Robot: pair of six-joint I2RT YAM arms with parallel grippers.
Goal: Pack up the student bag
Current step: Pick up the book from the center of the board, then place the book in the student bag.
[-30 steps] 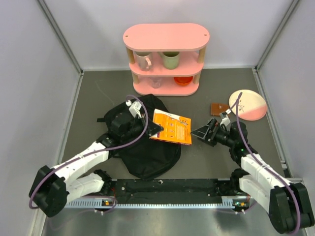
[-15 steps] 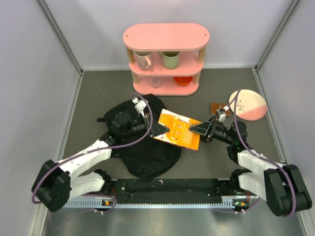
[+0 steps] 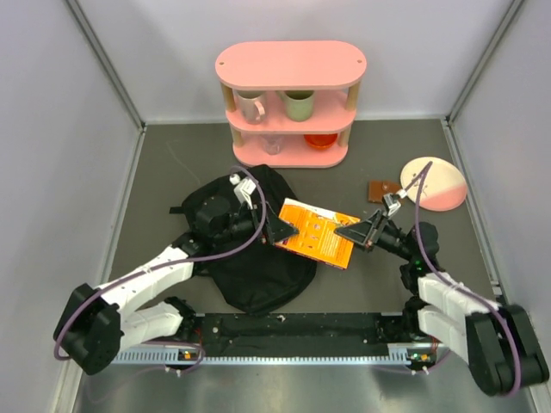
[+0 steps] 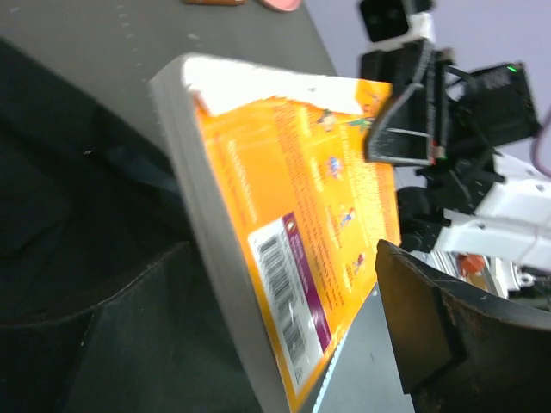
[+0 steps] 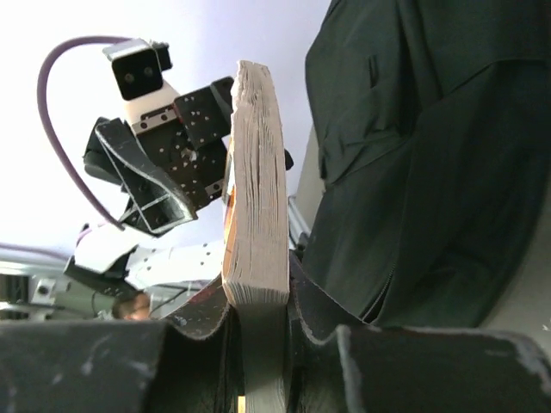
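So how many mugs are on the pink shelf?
2. On the pink shelf, middle level: a white mug left, a green mug right. The small clear thing below is too blurry to tell.

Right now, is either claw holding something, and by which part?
The right gripper clamps the orange book by the edge nearest its arm, the pages pinched in its jaws. The left gripper stands open at the book's opposite end, holding nothing.

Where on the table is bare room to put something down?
Bare table lies between the student bag and the left wall, and between the pink shelf and the plate. Crowded middle: left gripper and right gripper at the orange book.
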